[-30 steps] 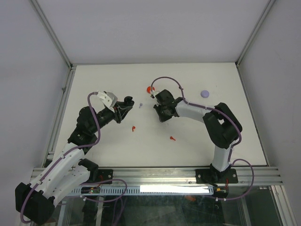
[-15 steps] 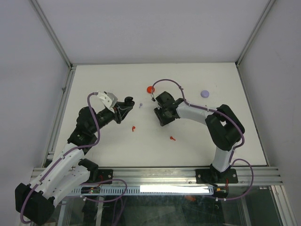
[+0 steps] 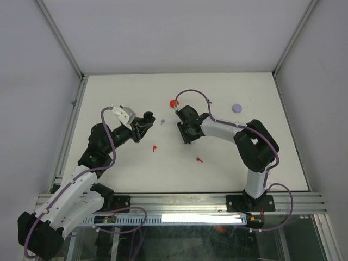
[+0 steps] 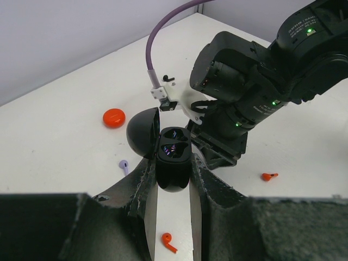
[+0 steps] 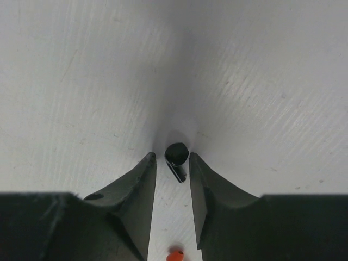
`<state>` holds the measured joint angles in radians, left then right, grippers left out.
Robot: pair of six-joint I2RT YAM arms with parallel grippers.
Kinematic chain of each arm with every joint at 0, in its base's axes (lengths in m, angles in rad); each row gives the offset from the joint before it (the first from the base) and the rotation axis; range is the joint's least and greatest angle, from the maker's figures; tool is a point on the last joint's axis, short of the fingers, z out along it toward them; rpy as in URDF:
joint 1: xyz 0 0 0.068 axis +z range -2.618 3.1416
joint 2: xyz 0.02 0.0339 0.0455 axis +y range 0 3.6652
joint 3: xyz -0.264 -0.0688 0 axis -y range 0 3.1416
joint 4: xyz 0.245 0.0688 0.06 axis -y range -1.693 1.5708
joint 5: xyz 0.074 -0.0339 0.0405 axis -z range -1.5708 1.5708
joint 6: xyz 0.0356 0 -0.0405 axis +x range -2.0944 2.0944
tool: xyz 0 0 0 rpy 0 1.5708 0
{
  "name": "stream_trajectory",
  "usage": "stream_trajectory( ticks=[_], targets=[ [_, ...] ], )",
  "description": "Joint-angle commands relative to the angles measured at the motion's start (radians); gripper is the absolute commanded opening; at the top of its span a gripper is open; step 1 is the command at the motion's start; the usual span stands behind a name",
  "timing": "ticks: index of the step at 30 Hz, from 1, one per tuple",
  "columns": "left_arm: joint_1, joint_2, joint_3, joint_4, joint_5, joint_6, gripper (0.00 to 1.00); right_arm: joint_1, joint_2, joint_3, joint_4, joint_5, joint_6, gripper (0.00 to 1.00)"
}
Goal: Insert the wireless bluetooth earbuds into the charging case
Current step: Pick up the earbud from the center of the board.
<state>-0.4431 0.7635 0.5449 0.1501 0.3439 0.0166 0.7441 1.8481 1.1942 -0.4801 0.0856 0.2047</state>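
Observation:
My left gripper [image 3: 145,120] [image 4: 173,166] is shut on the black charging case [image 4: 173,155] and holds it above the table with its lid open. My right gripper [image 3: 185,134] [image 5: 172,156] points down at the table. Its jaws stand slightly apart on either side of a black earbud [image 5: 176,156] that lies on the table, with a gap on the left side. A lavender earbud [image 3: 162,121] [image 4: 124,165] lies near the case. Two red earbuds [image 3: 154,148] [image 3: 200,160] lie nearer the front; the left wrist view shows both [image 4: 169,242] [image 4: 267,176].
A red round disc [image 3: 173,102] [image 4: 114,117] lies behind the right gripper. A lavender round disc [image 3: 236,107] lies at the back right. The two grippers are close together near the table's middle. A metal frame [image 3: 70,117] edges the table.
My right gripper has barely moved, and its cable still partly crosses the red disc behind it. My left gripper with the case has not moved.

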Motion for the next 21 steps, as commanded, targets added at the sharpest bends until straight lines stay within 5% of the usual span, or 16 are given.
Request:
stream_trajectory(
  ticks=[1,21],
  targets=[
    [0.009,-0.011,0.004,0.057,0.020,0.023,0.02,0.006,0.030,0.042,0.025,0.044,0.031,0.33],
    [0.009,-0.030,-0.011,0.070,0.017,-0.025,0.00,0.024,-0.069,0.029,0.002,-0.012,0.013,0.13]
  ],
)
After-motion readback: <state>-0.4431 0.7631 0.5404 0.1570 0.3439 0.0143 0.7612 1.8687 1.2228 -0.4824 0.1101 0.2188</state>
